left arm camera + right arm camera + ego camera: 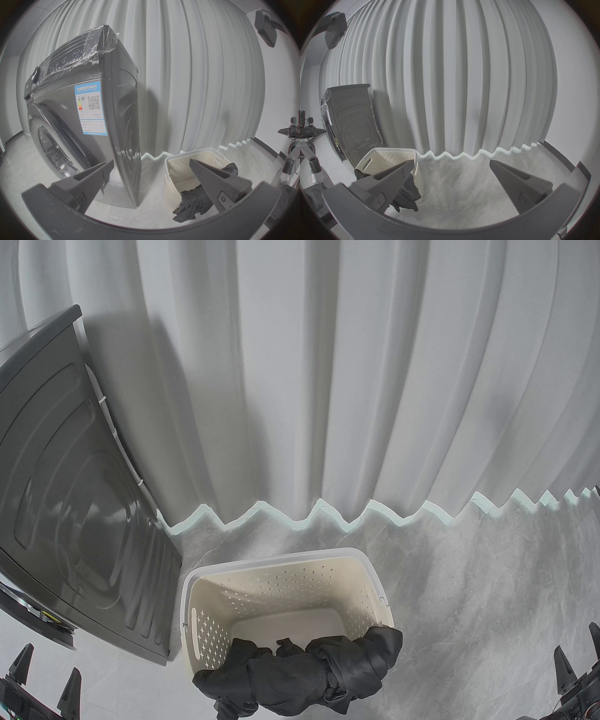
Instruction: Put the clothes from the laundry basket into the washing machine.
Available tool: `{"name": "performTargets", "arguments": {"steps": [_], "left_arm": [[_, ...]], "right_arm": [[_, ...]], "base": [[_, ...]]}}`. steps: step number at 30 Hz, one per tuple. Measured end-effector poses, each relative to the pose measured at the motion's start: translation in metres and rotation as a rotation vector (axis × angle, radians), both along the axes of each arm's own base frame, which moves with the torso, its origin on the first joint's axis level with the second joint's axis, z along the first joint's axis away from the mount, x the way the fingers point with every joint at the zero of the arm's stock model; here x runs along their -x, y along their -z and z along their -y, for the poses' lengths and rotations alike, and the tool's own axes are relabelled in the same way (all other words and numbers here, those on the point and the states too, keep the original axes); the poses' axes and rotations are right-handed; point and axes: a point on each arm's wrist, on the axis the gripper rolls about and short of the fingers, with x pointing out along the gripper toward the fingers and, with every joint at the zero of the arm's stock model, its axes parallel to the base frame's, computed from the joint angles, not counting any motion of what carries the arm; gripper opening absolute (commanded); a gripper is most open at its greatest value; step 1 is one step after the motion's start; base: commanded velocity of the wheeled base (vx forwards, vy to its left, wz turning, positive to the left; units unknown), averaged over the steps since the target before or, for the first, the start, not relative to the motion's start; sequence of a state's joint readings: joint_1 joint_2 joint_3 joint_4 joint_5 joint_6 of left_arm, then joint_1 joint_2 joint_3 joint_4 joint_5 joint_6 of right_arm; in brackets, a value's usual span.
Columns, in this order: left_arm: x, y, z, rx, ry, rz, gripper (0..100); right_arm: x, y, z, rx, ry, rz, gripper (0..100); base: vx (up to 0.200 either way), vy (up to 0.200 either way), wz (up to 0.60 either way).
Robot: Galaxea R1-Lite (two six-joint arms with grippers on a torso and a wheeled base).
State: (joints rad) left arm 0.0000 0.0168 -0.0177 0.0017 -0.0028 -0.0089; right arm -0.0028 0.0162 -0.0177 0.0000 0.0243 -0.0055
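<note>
A cream laundry basket (284,562) with perforated walls stands on the floor straight ahead. Dark clothes (300,671) are bunched at its near side and hang over the near rim. The grey washing machine (69,509) stands to the basket's left, side panel toward me; in the left wrist view its round front door (54,150) looks open. My left gripper (45,674) hangs open at the lower left, short of the machine. My right gripper (578,652) is open low on the right, away from the basket. The basket (184,162) and clothes (195,201) show between the left gripper's (151,165) fingers. The basket (384,157), clothes (407,192) and machine (351,118) lie off to one side of the right gripper (451,165).
A white pleated curtain (350,377) hangs behind the basket down to the grey marbled floor (487,590). Open floor spreads to the right of the basket. A narrow strip of floor separates basket and machine.
</note>
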Motion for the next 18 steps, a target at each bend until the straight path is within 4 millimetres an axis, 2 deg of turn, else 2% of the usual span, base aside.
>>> {"name": "performTargets", "arguments": {"steps": [12,18], "left_arm": [[0.0,0.0,0.0,0.001,0.0,0.0,100],[0.0,0.0,0.0,0.002,0.0,0.0,100]], "right_arm": [[0.0,0.0,0.0,0.0,0.0,0.0,100],[0.0,0.0,0.0,0.0,-0.001,0.0,100]], "base": [[0.0,0.0,0.0],[0.2,0.0,0.0]]}}
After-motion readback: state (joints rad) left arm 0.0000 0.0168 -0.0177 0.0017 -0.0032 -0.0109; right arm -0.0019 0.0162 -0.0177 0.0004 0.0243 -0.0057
